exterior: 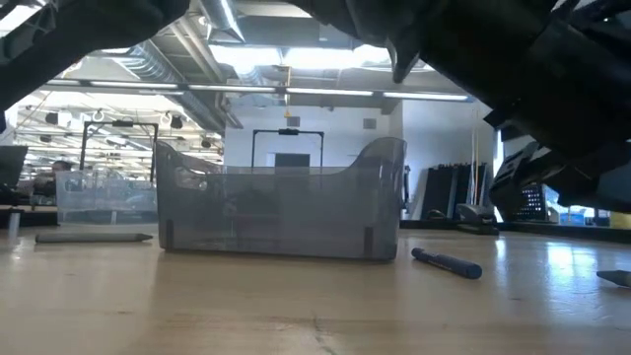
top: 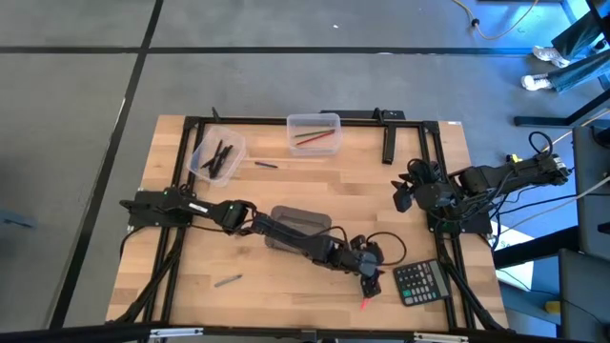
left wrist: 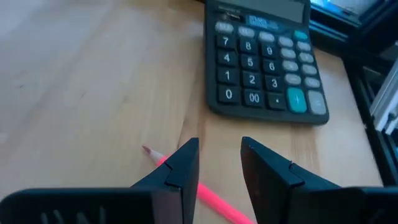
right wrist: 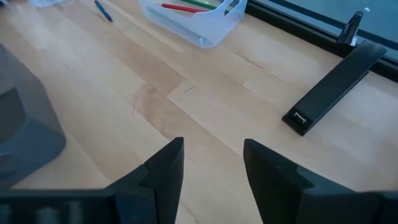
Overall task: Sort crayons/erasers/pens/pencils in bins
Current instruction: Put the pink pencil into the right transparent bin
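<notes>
A pink pencil point(left wrist: 153, 154) lies flat on the table near the front edge, beside the black calculator point(left wrist: 267, 59). It also shows in the high view point(top: 365, 303). My left gripper point(left wrist: 219, 155) is open just over it, and the pencil runs slanting under one finger. My left arm reaches across the smoky grey bin point(top: 300, 224). My right gripper point(right wrist: 213, 155) is open and empty over bare table at the right point(top: 410, 195). One clear bin point(top: 217, 152) holds black sticks. The other clear bin point(top: 315, 131) holds red and green sticks.
A blue pen point(top: 265, 165) lies loose between the clear bins. A grey stick point(top: 227, 280) lies near the front left. A thick black bar point(top: 389, 143) lies at the far right. The calculator point(top: 419, 281) sits close to my left gripper.
</notes>
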Available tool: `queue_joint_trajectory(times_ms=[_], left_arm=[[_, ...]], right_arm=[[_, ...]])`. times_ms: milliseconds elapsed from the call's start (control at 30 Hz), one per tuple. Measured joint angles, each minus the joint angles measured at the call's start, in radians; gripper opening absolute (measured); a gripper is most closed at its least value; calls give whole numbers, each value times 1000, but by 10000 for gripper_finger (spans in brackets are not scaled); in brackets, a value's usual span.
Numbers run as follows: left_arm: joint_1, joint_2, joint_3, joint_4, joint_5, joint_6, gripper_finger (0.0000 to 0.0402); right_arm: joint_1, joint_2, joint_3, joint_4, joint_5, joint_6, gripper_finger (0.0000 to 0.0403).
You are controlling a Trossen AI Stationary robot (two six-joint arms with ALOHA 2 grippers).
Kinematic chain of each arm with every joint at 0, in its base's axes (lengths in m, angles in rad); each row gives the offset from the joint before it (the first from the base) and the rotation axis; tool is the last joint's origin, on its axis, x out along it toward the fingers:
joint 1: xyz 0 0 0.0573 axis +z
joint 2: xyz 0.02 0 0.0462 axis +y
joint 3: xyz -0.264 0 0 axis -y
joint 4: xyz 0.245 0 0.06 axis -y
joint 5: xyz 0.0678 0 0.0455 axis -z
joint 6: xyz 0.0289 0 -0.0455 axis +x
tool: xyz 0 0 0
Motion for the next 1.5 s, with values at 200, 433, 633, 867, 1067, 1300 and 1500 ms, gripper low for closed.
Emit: queue_joint_trajectory(times_ms=[200, 433, 633, 867, 1067, 1300, 1500], left_arm=[[-3, 14, -2, -41, -16, 26, 110], [-6, 37, 1, -54, -4, 49, 111], [-5, 32, 2, -63, -5, 109, 110], [-24, -1, 28, -3, 6, 136, 110], [-61, 10, 27, 22, 19, 346, 110], [-65, 39, 29, 47, 39, 421, 110], [-59, 51, 28, 78, 85, 414, 116]], right_arm=[[0, -8, 0, -8, 0, -17, 171], [0, -12, 0, -16, 0, -17, 171], [0, -13, 0, -17, 0, -20, 171], [0, -13, 0, -40, 10, -21, 171], [0, -13, 0, -53, 34, -21, 171], [0, -13, 0, -53, 34, -20, 171], [0, -13, 0, -55, 34, -18, 171]])
